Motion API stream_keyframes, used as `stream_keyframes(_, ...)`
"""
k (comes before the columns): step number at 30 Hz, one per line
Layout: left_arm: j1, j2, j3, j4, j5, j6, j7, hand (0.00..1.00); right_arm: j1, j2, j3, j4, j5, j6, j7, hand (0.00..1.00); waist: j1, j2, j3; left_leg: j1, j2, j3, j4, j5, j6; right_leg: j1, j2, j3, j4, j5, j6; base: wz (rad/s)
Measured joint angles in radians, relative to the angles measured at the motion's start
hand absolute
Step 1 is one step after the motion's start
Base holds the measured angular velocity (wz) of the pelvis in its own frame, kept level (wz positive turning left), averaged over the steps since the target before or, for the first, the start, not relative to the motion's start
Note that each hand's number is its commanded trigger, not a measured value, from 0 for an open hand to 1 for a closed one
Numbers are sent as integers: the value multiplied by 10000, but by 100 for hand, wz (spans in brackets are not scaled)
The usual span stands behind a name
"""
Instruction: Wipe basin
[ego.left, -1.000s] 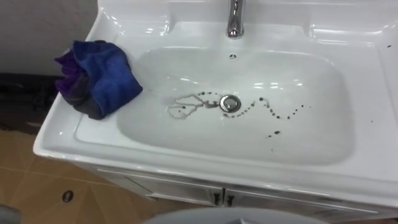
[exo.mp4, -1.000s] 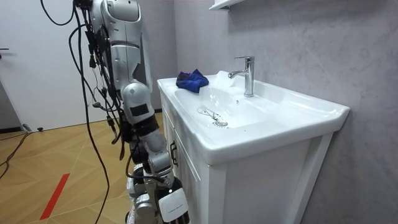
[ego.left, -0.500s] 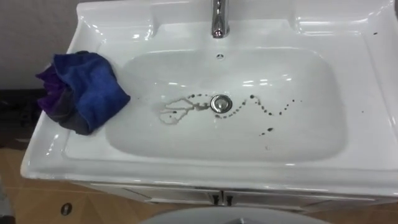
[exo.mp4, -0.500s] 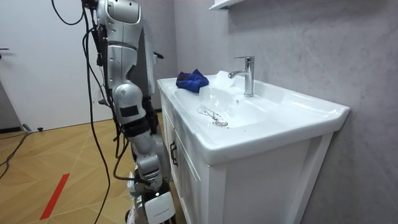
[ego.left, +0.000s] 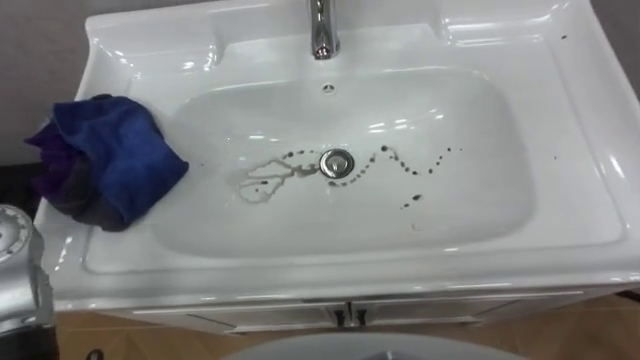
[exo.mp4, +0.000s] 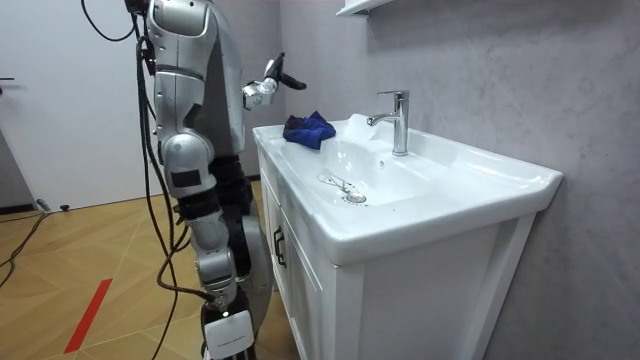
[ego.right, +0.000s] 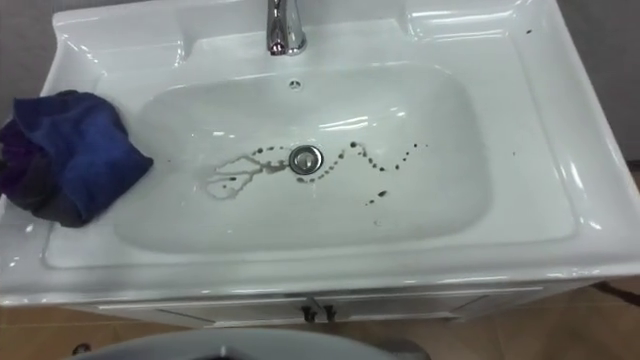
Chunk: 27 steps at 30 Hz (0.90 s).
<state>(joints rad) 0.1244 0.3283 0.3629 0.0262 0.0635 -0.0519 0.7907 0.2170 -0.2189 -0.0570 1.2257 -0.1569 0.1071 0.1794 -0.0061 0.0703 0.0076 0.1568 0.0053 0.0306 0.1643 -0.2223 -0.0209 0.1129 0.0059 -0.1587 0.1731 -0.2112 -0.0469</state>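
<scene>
Fingers of the left hand (exo.mp4: 272, 84) look loosely straight and hold nothing, though they are small in the room view. The hand is held up just off the left rim of the basin (ego.left: 560, 200), where the blue cloth (ego.left: 105, 160) lies bunched. The right hand (exo.mp4: 230, 335) hangs low by the cabinet (exo.mp4: 400, 300), cut by the picture's edge, so I cannot tell its fingers.
</scene>
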Motion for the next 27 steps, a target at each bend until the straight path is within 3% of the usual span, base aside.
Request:
stream_keyframes(6, 2, -113, -1084, 35, 370, -3, -399, 0, -290, -27, 378, 573, 9, -49, 205, 0, -340, -158, 68, 118, 16, 202, -6, 0, 0, 62, 23, 181, 4, 1, -1, -8)
stream_keyframes(9, 1, -312, -1492, 214, 379, -2, -764, 0, -428, 28, 378, 778, 6, -65, 336, 0, -478, -256, 44, 129, 28, 208, -6, 0, 0, 51, 38, 231, 6, 2, -3, -5)
stream_keyframes(11, 2, -343, -1708, 323, 401, -2, -876, 0, -459, 43, 380, 868, 2, -56, 427, 0, -486, -334, 7, 140, 47, 212, -6, 0, 0, 22, 67, 319, 25, 7, -12, -13)
stream_keyframes(14, 17, -361, -1815, 442, 630, 5, -1067, 0, -541, 49, 475, 979, -8, -2, 464, 0, -494, -505, 11, 144, 108, 219, -10, -2, -1, -18, 122, 442, 125, 29, -44, -14)
stream_keyframes(17, 34, -371, -2108, 444, 1019, 33, -1308, 0, -530, 42, 476, 924, -14, 75, 444, 0, -523, -524, 5, 183, 136, 234, -9, -25, 26, -10, 143, 481, 126, 42, -57, -7)
stream_keyframes(24, 55, -432, -2538, 443, 2219, 75, -1722, 0, -620, 55, 738, 924, -12, 170, 583, 0, -639, -288, -33, 306, 129, 442, -47, -25, 27, -6, 153, 698, 171, 47, -61, -9)
stream_keyframes(27, 57, -441, -2678, 440, 2485, 78, -1744, 0, -648, 70, 842, 955, -9, 179, 644, 0, -673, -303, -38, 287, 146, 496, -43, -25, 27, -94, 185, 736, 172, 57, -78, -2)
